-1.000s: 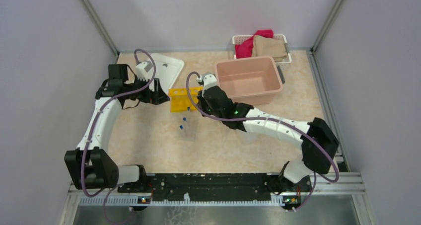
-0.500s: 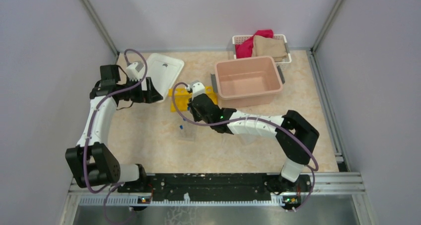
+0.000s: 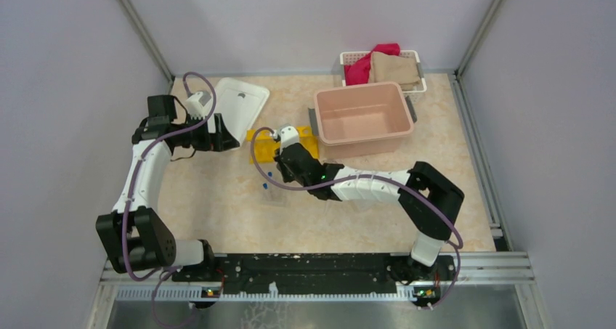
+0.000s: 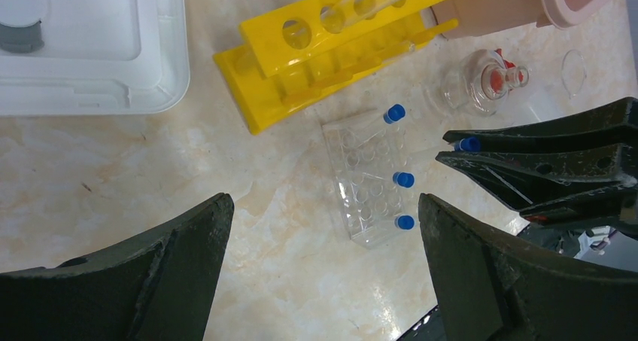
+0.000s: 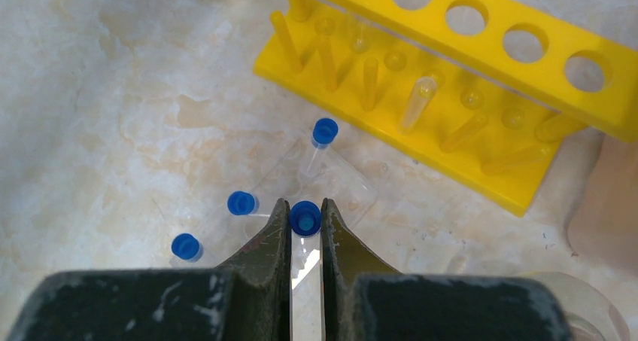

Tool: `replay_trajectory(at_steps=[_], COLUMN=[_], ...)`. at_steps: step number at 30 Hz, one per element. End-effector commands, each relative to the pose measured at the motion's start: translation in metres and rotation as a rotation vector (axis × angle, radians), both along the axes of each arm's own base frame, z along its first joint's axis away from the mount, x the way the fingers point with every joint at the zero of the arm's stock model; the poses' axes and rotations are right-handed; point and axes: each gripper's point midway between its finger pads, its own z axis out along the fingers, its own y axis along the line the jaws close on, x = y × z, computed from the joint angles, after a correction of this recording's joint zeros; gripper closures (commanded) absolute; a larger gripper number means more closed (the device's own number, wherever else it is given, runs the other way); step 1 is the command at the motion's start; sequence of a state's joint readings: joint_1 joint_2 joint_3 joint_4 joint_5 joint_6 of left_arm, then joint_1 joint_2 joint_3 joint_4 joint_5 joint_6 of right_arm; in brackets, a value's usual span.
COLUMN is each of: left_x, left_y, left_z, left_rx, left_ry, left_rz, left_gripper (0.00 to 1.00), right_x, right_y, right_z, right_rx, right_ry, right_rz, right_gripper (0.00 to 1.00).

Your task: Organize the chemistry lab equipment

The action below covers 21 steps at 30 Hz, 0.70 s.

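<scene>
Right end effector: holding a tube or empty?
Holding: right end effector is shut on a blue-capped tube; the right wrist view shows its cap pinched between the fingers.

Robot test cell, grey walls (image 3: 65, 89), aluminium frame (image 3: 143, 30), marbled tabletop (image 3: 218, 205)

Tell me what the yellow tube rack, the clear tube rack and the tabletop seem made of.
Yellow tube rack: opaque moulded plastic, slightly glossy; uniform colour, round holes. Clear tube rack: probably transparent plastic; the veining beneath shows through. Tabletop: beige veined marble pattern, smooth; stone or laminate, cannot tell.
</scene>
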State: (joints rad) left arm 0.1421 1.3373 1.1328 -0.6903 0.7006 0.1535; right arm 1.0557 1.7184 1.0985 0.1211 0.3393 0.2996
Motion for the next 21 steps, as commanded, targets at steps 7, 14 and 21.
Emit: replay_trajectory(at_steps=[7, 14, 21], left_x=[0.001, 0.000, 0.001], left_y=[-0.002, -0.003, -0.001], left_z=[0.012, 0.015, 0.016], left_rx=[-0.022, -0.020, -0.014], left_ry=[-0.018, -0.025, -0.028], left_rz=[-0.023, -0.024, -0.023], left_gripper=[0.01, 0.01, 0.01], right_x=[-0.003, -0.001, 0.002], right_y=[0.001, 0.003, 0.005], right_z=[-0.003, -0.006, -0.010], right_rx=[0.045, 0.055, 0.054], right_ry=[-0.020, -0.026, -0.029], right_rz=[-0.016, -0.021, -0.029], right_gripper=[1.00, 1.00, 1.00])
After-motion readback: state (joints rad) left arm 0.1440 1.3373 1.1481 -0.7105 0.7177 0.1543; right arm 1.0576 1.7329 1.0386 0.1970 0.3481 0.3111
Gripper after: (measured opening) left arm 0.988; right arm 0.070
